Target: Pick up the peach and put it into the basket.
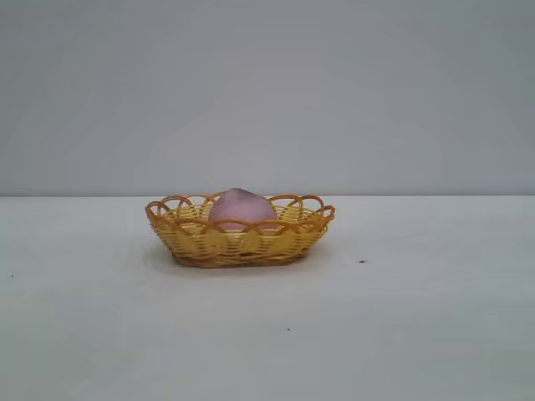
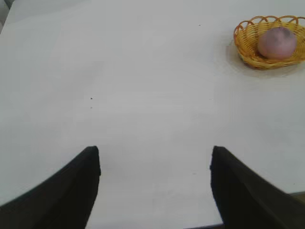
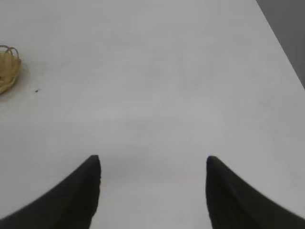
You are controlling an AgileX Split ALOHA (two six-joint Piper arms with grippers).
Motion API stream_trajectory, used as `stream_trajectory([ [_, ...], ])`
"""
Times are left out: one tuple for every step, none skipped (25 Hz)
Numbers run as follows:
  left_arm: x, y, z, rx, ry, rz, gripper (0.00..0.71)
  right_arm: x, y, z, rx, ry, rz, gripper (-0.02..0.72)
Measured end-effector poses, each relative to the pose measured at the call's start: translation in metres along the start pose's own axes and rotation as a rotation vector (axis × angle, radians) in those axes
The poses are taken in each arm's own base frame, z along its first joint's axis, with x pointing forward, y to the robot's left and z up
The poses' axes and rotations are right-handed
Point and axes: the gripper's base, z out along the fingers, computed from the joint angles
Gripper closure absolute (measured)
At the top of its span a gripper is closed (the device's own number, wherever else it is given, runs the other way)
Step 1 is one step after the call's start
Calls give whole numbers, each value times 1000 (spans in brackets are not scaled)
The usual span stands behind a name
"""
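The peach [image 1: 242, 208] is sitting inside the basket [image 1: 209, 244], which is resting on the white table [image 1: 418, 317]. I am holding my left gripper [image 2: 155, 164] above bare table, well apart from the basket, fingers spread wide and gripping nothing. I am holding my right gripper [image 3: 152, 171] likewise over bare table, fingers spread and empty, with only the basket's edge showing far off.

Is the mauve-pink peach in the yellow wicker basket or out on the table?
In. The mauve-pink rounded peach sits inside the yellow woven wicker basket, its top rising above the scalloped rim; the left wrist view shows the same.
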Motion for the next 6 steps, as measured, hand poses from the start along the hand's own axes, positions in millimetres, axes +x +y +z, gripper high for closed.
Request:
stream_trajectory([
  [0,0,0,0,0,0,235,0,0,0,0,0,0,292],
  [0,0,0,0,0,0,235,0,0,0,-1,0,-1,292],
  [0,0,0,0,0,0,235,0,0,0,-1,-2,-1,292],
  [0,0,0,0,0,0,235,1,0,-1,-2,-6,-1,292],
  [0,0,0,0,0,0,235,1,0,-2,-2,-14,0,292],
  [0,0,0,0,0,0,235,3,0,-4,-3,-30,0,292],
])
